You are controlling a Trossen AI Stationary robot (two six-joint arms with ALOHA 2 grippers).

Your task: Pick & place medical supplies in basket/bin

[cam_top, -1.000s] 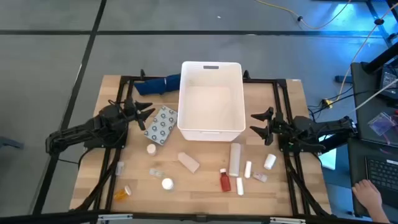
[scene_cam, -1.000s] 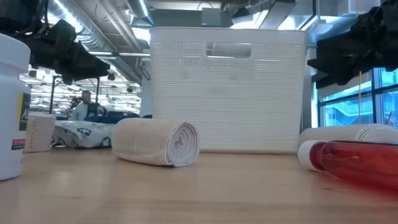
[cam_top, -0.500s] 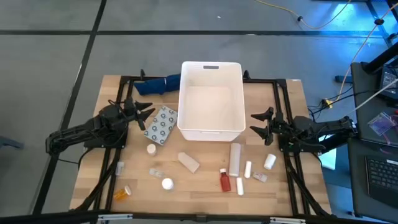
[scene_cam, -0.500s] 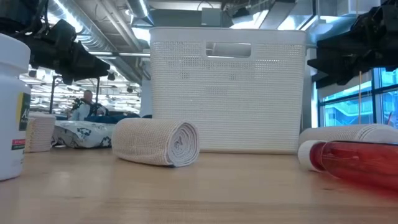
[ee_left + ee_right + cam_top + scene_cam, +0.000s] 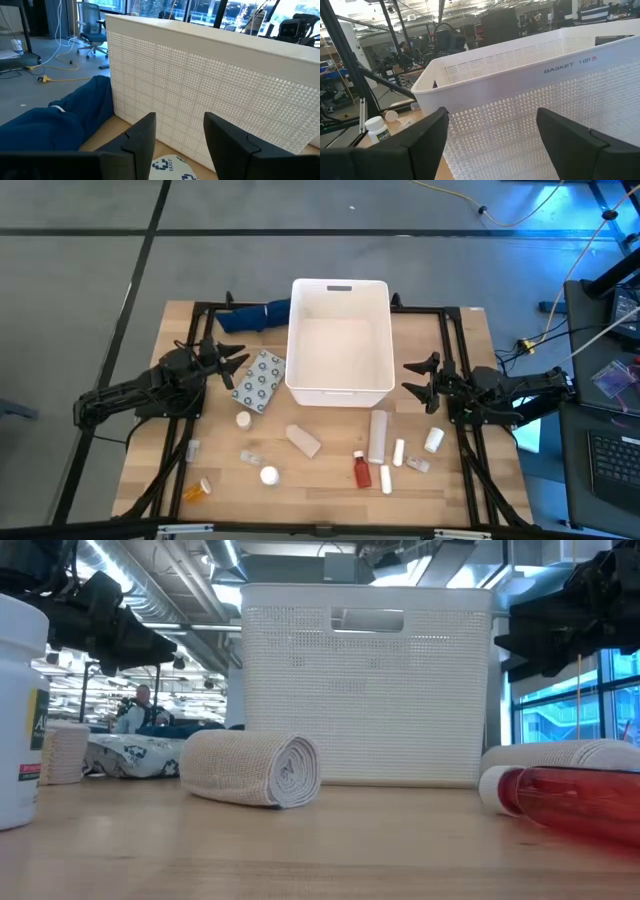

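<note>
At table centre, toward twelve o'clock, the white basket (image 5: 339,340) sits empty, its handle slot on the far wall and the words "BASKET 1 (2)" printed near its rim in the right wrist view. Its middle spot appears chosen so either arm can reach it. Supplies lie scattered from four to nine o'clock of it: a grey blister pack (image 5: 258,380) just beside its left wall, a beige roll (image 5: 303,441), a red bottle (image 5: 361,470), a long white tube (image 5: 378,435), a white bottle (image 5: 433,440) and an orange bottle (image 5: 197,491) near the front left corner. None has gone in yet, so the job looks barely begun. A blue cloth (image 5: 255,315) lies bunched at ten o'clock, outside the task.

The left gripper (image 5: 232,367) hangs at nine o'clock over the blister pack, fingers parted and holding nothing; lettering on the pack below is clear enough to read. The right gripper (image 5: 420,382) waits at three o'clock, fingers spread wide, also empty.
</note>
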